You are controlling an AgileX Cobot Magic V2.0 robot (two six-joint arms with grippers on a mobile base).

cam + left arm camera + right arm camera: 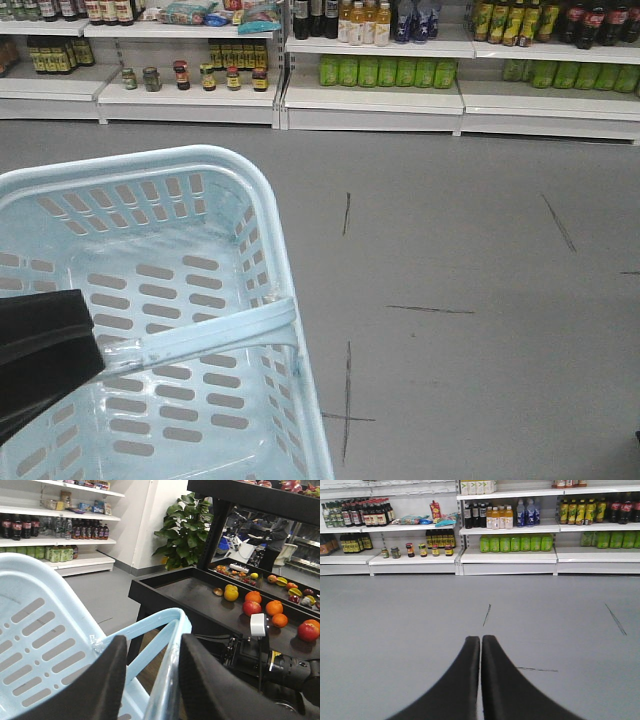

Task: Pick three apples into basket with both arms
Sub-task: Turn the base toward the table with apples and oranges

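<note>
— Shop aisle: grey floor (480, 300), shelves (370, 95) of bottles behind. Which step is this?

— The start, I'd judge. The basket (120, 165), pale blue and slotted, hangs over the floor with nothing in it. The left end effector (154, 660) is clamped on its swing handle (210, 332).

— And the apples?

— On the black table (190, 592): one apple (251, 608), dark red, among the oranges (274, 607), and another apple (308, 630) near the table's edge. A third I can't pick out.

— The right end effector (480, 640)?

— Fingers pressed together, empty, over the floor. Next it should reach the table, open and straddle an apple.
</note>
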